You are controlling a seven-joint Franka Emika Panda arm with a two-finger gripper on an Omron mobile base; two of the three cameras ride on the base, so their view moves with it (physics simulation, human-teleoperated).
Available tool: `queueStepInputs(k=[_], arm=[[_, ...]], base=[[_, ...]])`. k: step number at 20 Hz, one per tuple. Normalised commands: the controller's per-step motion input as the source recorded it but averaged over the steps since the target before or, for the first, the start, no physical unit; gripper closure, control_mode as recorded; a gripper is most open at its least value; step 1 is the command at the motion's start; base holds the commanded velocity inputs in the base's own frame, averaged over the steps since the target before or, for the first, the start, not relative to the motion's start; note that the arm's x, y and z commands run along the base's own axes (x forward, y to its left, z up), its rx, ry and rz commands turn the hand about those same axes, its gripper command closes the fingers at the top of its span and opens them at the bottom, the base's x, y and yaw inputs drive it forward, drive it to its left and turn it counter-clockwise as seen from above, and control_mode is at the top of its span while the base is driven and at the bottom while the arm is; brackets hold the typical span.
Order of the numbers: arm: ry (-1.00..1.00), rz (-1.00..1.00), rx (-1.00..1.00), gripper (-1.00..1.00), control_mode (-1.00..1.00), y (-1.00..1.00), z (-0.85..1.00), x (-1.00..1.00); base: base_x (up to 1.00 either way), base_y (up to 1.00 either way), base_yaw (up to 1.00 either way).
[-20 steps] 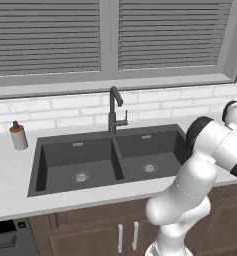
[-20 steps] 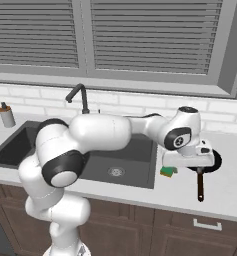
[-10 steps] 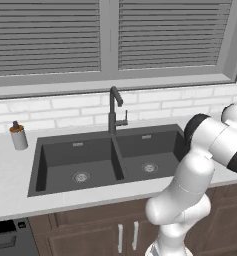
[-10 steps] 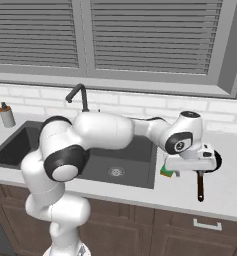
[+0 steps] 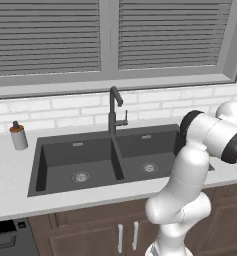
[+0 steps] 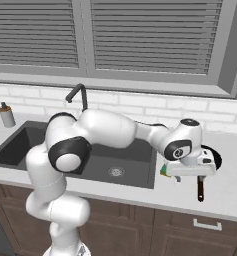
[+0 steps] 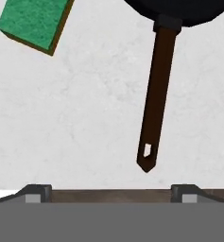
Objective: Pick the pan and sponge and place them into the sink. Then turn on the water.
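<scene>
The black pan (image 6: 214, 157) sits on the light counter right of the sink (image 6: 151, 170), its long dark handle (image 6: 201, 188) pointing toward the counter's front edge. In the hand view the pan's rim (image 7: 179, 8) is at the top and its handle (image 7: 153, 104) runs down toward me. The green and yellow sponge (image 7: 33, 21) lies at the upper left of that view, apart from the pan; its edge (image 6: 164, 171) peeks out beside the hand. My gripper (image 7: 111, 193) hovers just above the counter near the handle's end, open, with nothing between its fingertips (image 7: 38, 191).
The double-basin sink (image 5: 35, 170) has a tall dark faucet (image 5: 113, 107) behind its divider. A small soap bottle (image 5: 18, 136) stands on the counter to the left. Brick wall and window lie behind. The counter's front edge is close under my hand (image 6: 189, 176).
My hand has moved down toward the counter over the pan's handle and sponge. Its jaws have stayed wide apart. Pan and sponge have not moved.
</scene>
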Motion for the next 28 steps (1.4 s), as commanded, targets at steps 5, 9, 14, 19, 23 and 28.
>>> queueStepInputs(k=[5,9,14,19,23,28], arm=[[0.00,0.00,0.01,-1.00,-1.00,-0.20,-0.21,0.05],[0.00,0.00,0.01,-1.00,-1.00,-0.17,-0.25,0.09],[0.00,0.00,0.03,-1.00,-1.00,-0.16,-0.18,0.15],[0.00,0.00,0.05,-1.00,-1.00,-0.22,-0.11,0.19],[0.00,0.00,0.03,-1.00,-1.00,-0.19,-0.10,0.20],[0.00,0.00,0.00,-1.00,-1.00,-0.04,-0.21,0.17]], base=[[0.00,0.00,0.00],[0.00,0.00,0.00],[0.00,0.00,0.00],[0.00,0.00,0.00],[0.00,0.00,0.00],[0.00,0.00,0.00]])
